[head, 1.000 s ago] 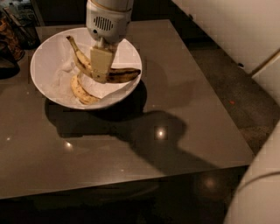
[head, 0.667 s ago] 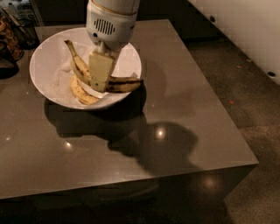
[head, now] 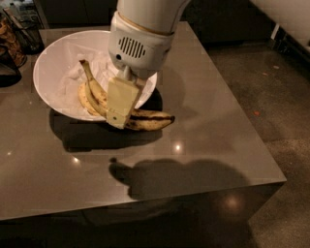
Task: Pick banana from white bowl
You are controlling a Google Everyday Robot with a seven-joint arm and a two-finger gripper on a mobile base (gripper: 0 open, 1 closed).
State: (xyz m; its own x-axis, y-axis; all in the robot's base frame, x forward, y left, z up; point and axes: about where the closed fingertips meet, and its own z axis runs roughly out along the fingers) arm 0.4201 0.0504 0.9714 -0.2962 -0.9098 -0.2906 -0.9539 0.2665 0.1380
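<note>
Half done: gripper (head: 119, 120) at the bowl's (head: 48, 63) near rim, jaws clamped on banana (head: 147, 120). Dark end overhangs table (head: 203, 106); lifting clear remains.

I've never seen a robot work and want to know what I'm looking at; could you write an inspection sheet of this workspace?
Surface: glossy dark brown square table, with glare spots.
Job's things: long curved yellow banana, dark-streaked end jutting past the rim of the wide white paper-lined bowl.
Clutter: shorter yellow banana in the bowl; dark containers at the table's far left.
Grippers: cream two-finger gripper over the bowl's near rim, shut on the long banana.
Cables: nothing seen.
Surroundings: dark floor; white rounded robot part top right.
</note>
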